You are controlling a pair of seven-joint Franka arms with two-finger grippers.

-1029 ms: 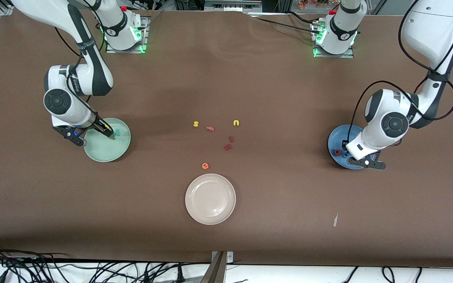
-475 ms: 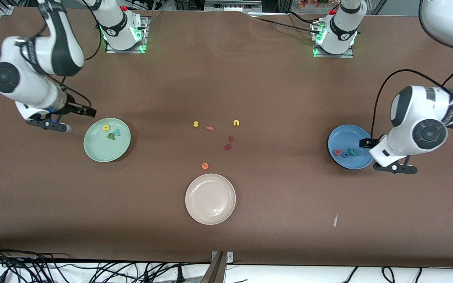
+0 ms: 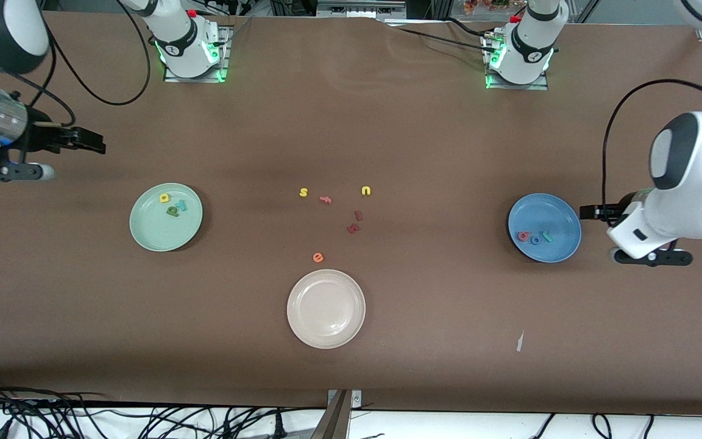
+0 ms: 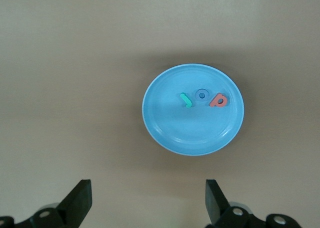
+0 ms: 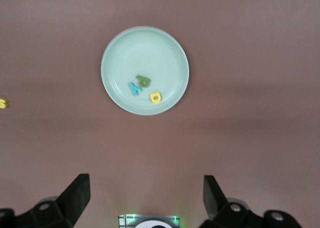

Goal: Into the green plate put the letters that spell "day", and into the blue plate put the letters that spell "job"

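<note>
The green plate (image 3: 166, 217) holds d (image 3: 172, 211), y (image 3: 183, 206) and a (image 3: 164, 197). The blue plate (image 3: 544, 227) holds j (image 3: 546, 236), o (image 3: 535, 240) and b (image 3: 522, 236) (in a row). Both grippers, left (image 3: 588, 212) and right (image 3: 96, 145), hang over bare table beside their plates, jaws wide and empty.

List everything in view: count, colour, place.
green plate: 1, pale green, toward the right arm's end
day letters: 3, yellow, green, light blue, in the green plate
blue plate: 1, toward the left arm's end
job letters: 3, red, blue, teal, in the blue plate
cream plate: 1, mid-table, nearest the camera
loose letters: 6, yellow, reddish, orange, mid-table
right gripper: open, empty, raised off the green plate
left gripper: open, empty, beside the blue plate
</note>
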